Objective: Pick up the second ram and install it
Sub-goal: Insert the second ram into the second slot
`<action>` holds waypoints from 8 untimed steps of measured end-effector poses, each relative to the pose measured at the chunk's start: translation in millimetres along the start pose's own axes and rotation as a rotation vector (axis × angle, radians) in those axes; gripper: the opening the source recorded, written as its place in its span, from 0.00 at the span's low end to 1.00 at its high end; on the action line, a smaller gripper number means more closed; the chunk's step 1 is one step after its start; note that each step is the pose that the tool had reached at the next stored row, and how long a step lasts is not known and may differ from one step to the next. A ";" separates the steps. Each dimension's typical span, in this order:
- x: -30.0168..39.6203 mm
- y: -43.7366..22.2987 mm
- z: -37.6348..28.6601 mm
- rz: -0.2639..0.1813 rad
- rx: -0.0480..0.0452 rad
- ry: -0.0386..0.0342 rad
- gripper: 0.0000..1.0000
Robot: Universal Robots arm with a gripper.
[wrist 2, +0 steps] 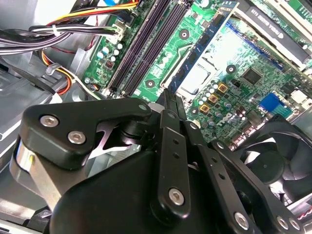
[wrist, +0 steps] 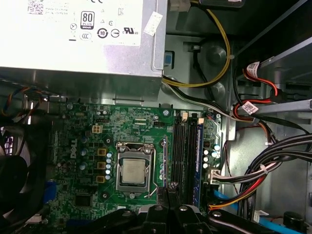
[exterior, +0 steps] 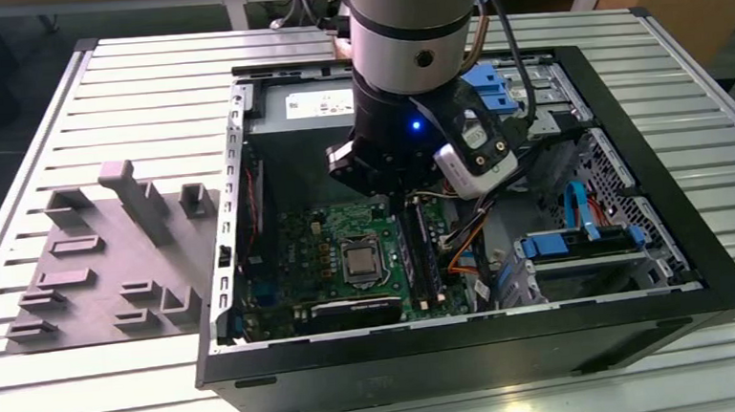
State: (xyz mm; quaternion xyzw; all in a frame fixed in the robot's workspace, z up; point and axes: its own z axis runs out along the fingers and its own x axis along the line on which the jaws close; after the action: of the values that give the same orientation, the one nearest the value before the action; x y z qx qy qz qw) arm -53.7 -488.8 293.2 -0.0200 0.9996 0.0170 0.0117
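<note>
The gripper (wrist 2: 168,100) hung low inside the case (exterior: 679,294), its fingers (wrist 2: 171,131) closed on the ram (wrist: 165,165), held on edge just above the green board (wrist: 141,134) beside the black slots (wrist: 183,156) by the processor (wrist: 133,171).

Open computer case (exterior: 479,348), green motherboard (wrist: 131,136), grey fixture block (exterior: 103,270), slatted table (exterior: 122,374)
</note>
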 end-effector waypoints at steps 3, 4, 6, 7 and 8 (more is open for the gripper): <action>0.0 0.0 0.6 0.001 -0.0001 -0.0001 0.12; 0.0 0.0 0.9 0.001 -0.0001 -0.0001 0.12; -0.1 0.0 1.4 0.001 0.0000 -0.0001 0.12; -0.1 -0.1 1.6 0.002 0.0000 -0.0001 0.12; -0.1 -0.1 1.8 0.002 0.0000 -0.0001 0.12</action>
State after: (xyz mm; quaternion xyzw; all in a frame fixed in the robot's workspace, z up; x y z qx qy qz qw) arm -53.6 -488.8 291.4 -0.0191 0.9996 0.0170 0.0117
